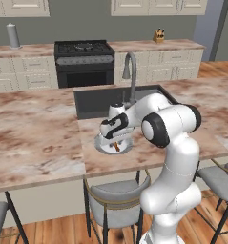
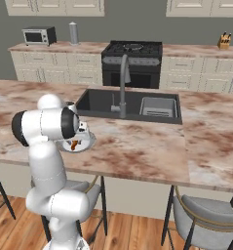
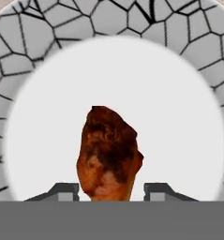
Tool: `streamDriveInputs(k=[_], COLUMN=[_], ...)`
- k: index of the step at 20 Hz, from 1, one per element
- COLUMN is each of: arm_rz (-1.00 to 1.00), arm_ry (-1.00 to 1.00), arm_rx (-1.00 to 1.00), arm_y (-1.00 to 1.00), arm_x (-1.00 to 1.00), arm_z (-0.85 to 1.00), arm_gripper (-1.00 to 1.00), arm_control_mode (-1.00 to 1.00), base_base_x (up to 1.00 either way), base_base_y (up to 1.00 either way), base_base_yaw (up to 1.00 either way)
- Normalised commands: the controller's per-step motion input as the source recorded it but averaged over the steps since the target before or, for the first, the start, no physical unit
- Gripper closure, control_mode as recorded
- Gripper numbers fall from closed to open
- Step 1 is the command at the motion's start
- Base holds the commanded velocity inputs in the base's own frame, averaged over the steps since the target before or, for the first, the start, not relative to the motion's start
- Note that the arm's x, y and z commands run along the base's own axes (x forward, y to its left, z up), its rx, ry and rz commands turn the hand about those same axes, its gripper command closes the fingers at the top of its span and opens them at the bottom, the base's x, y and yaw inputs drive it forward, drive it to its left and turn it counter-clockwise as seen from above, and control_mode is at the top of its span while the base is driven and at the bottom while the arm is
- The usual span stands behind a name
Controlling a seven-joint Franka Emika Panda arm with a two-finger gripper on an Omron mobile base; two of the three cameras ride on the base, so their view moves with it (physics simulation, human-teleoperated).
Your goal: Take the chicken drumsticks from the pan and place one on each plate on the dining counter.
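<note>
**Chicken drumstick reaches a plate**

The chicken drumstick (image 3: 108, 152) sits on the white plate (image 3: 179, 117) on the dining counter (image 1: 34, 128). The gripper (image 3: 111, 191) hangs over it, fingertips parted, clear either side: released. Next, presumably, lift straight up.

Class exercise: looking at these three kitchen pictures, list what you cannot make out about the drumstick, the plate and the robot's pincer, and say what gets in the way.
- Pincer: base views show the fingertips too small; open or gripping unclear there.
- Drumstick: its lower end is cut off in the hand view; whether it rests on the plate is unclear.
- Plate: left base view, arm covers most of it.
- Drumstick: right base view, too small, partly behind the arm.
</note>
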Motion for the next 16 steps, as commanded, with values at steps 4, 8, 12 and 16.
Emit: streamDriveInputs(k=[4, 8, 12, 16], arm_rz=[0.0, 0.0, 0.0, 0.0], arm_ry=[0.0, 0.0, 0.0, 0.0], arm_rx=[0.0, 0.0, 0.0, 0.0], arm_y=[0.0, 0.0, 0.0, 0.0], arm_x=[0.05, 0.11, 0.03, -0.48], arm_z=[0.07, 0.17, 0.49, 0.5], arm_gripper=[-1.0, -1.0, -1.0, -1.0], arm_control_mode=[-1.0, -1.0, -1.0, -1.0], base_base_x=[0.0, 0.0, 0.0, 0.0], base_base_y=[0.0, 0.0, 0.0, 0.0], base_base_yaw=[0.0, 0.0, 0.0, 0.0])
